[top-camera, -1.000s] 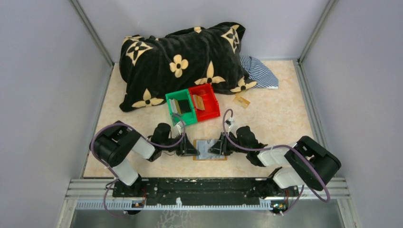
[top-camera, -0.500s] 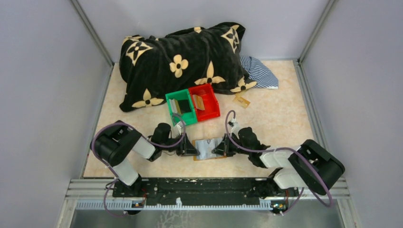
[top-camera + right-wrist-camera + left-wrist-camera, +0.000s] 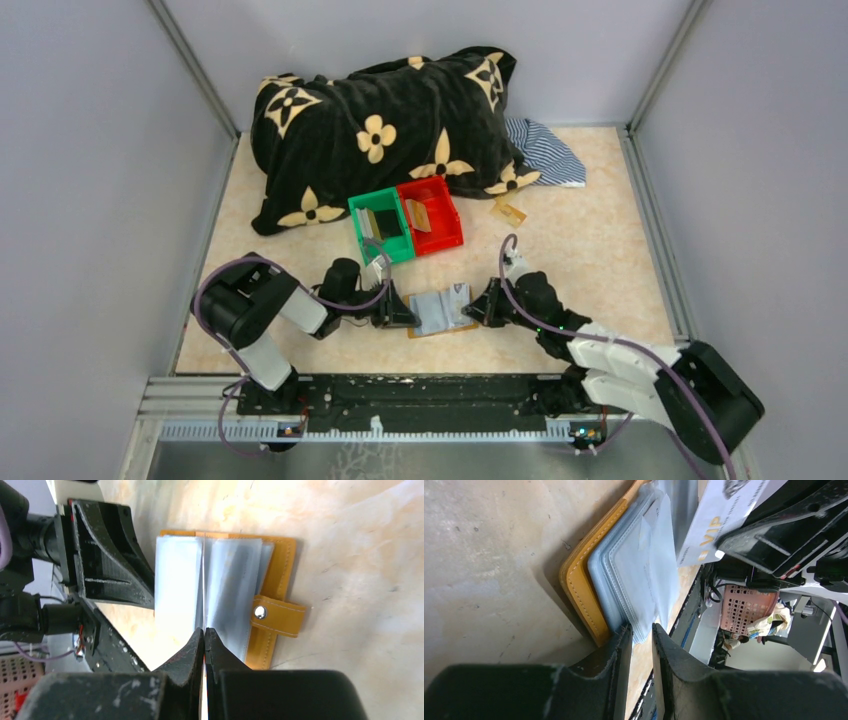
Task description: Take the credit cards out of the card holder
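Observation:
The card holder (image 3: pixel 438 312) lies open on the table between my grippers, tan leather with grey pockets (image 3: pixel 227 587) and a strap tab (image 3: pixel 278 616). My right gripper (image 3: pixel 476 303) is shut on a thin credit card, seen edge-on in the right wrist view (image 3: pixel 204 585). In the left wrist view it is a white card with gold "VIP" lettering (image 3: pixel 713 524), clear of the pockets. My left gripper (image 3: pixel 642 629) sits at the holder's left edge (image 3: pixel 584 592). Its jaws stand narrowly apart, astride the corner of the grey pockets (image 3: pixel 634 575). It also shows in the top view (image 3: pixel 406 314).
A green bin (image 3: pixel 381 228) and a red bin (image 3: pixel 431 215) stand just behind the holder, with cards inside. A black flowered blanket (image 3: pixel 390 125) and a striped cloth (image 3: pixel 546 153) lie at the back. A small tan piece (image 3: pixel 510 212) lies right of the red bin.
My right gripper has pulled back to the right with the card, drawing it out of the holder. The right arm has swung outward. The left gripper has stayed put.

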